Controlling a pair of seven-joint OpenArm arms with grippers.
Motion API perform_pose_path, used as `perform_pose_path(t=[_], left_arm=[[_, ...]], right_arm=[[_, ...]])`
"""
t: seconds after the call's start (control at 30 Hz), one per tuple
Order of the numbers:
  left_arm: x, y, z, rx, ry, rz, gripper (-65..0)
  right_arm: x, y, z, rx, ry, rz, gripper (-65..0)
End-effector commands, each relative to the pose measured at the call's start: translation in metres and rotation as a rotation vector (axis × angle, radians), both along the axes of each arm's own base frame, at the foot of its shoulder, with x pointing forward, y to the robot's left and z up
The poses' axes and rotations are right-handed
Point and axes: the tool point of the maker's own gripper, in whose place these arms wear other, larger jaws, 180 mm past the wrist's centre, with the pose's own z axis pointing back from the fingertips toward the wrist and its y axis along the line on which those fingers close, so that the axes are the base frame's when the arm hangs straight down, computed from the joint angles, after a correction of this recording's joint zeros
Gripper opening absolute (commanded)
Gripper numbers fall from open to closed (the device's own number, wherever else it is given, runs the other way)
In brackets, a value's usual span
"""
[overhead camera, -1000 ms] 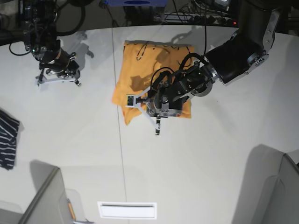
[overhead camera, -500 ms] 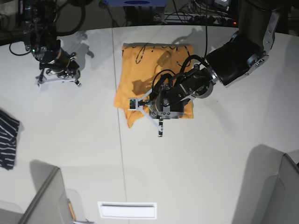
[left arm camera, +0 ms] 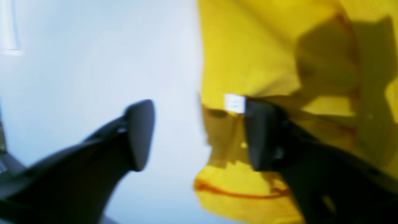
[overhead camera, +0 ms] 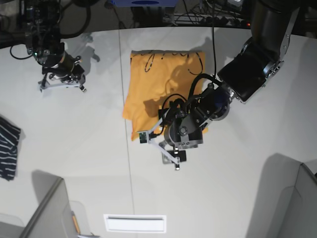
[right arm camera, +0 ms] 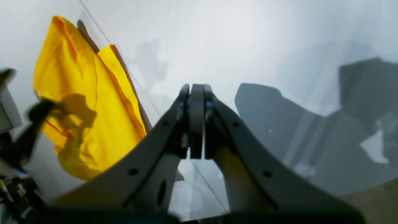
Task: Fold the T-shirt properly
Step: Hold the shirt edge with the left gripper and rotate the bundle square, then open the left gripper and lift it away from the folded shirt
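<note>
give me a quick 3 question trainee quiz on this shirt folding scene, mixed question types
1. True or false: the left gripper is open beside the T-shirt.
2. The right gripper is: A) open, B) shut on nothing, C) shut on the shirt?
3. Fill in: the striped dark garment lies at the table's ____ edge in the base view.

Key: 1 true; 2 B; 3 left.
</note>
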Motion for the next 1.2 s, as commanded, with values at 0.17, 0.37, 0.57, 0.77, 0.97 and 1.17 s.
perform_pose_path(t=[0.17, 0.37, 0.57, 0.77, 0.97, 1.17], left_arm=[[0.016, -0.022, 0.064, -0.108, -0.157, -0.044, -14.5], [0.026, -0.005, 0.113, -0.258, -0.264, 0.06, -14.6], [0.004, 0.032, 0.133, -0.388, -0.322, 0.199, -32.4], [-0.021, 0.094, 0.095, -0.377, -0.256, 0.397, -65.0], [-0.065, 0.112, 0.073, -0.574, -0.268, 0.357, -65.0], [-0.14, 0.106, 0.079, -0.959, -0.306, 0.278, -65.0]], right_arm=[[0.006, -0.001, 0.008, -0.01, -0.033, 0.011, -65.0], [0.006, -0.001, 0.008, -0.013, -0.032, 0.016, -65.0], [0.012, 0.0, 0.021, -0.039, -0.091, 0.09, -65.0], [0.009, -0.014, 0.021, -0.252, -0.182, 0.209, -65.0], [-0.012, -0.005, 0.026, -0.601, -0.38, 0.39, -65.0], [-0.039, 0.003, 0.055, -0.878, -0.599, 0.448, -65.0]])
